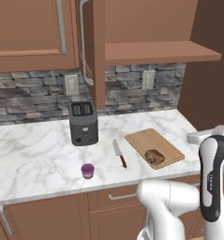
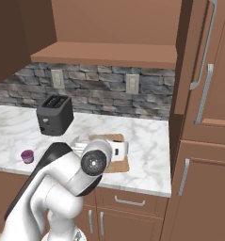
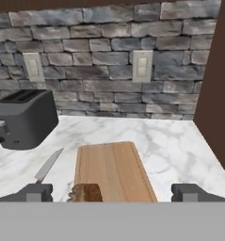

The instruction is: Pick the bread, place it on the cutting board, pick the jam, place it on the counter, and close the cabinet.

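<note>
The gripper (image 3: 111, 192) stands wide open and holds nothing, its two dark tips spread to either side of the cutting board (image 1: 155, 142), with the bread (image 1: 154, 156) lying on the board's near end between them. The jam (image 1: 87, 170) sits on the marble counter (image 1: 33, 145), in front of the toaster (image 1: 83, 123) and well apart from the board. A knife (image 1: 119, 153) lies between toaster and board; the cabinet (image 1: 87, 47) door above the toaster stands open.

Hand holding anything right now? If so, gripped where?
Nothing held. The hand is wide open, fingertips far apart with empty space between them. The bread lies on the cutting board, the jam on the counter.
</note>
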